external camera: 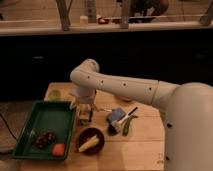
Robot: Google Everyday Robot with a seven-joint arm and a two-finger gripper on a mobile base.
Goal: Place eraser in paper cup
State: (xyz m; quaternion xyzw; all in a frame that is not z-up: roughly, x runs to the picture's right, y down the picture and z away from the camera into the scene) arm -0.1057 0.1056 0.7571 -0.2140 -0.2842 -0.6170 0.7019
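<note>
The eraser [115, 119], a blue block with a dark side, lies on the wooden table [145, 150] right of centre. My gripper [85, 115] hangs from the white arm [120, 86], pointing down just above the table. It is between the green tray and the eraser, left of the eraser and apart from it. It looks open and empty. A pale bit of the white paper cup [123, 99] shows just under the arm behind the eraser; the rest is hidden.
A green tray [47, 117] at the left holds dark grapes [44, 139] and an orange piece [59, 149]. A black bowl [91, 140] with yellow pieces sits in front of the gripper. A green pod [128, 125] lies by the eraser. A green round thing [54, 94] is at the back left.
</note>
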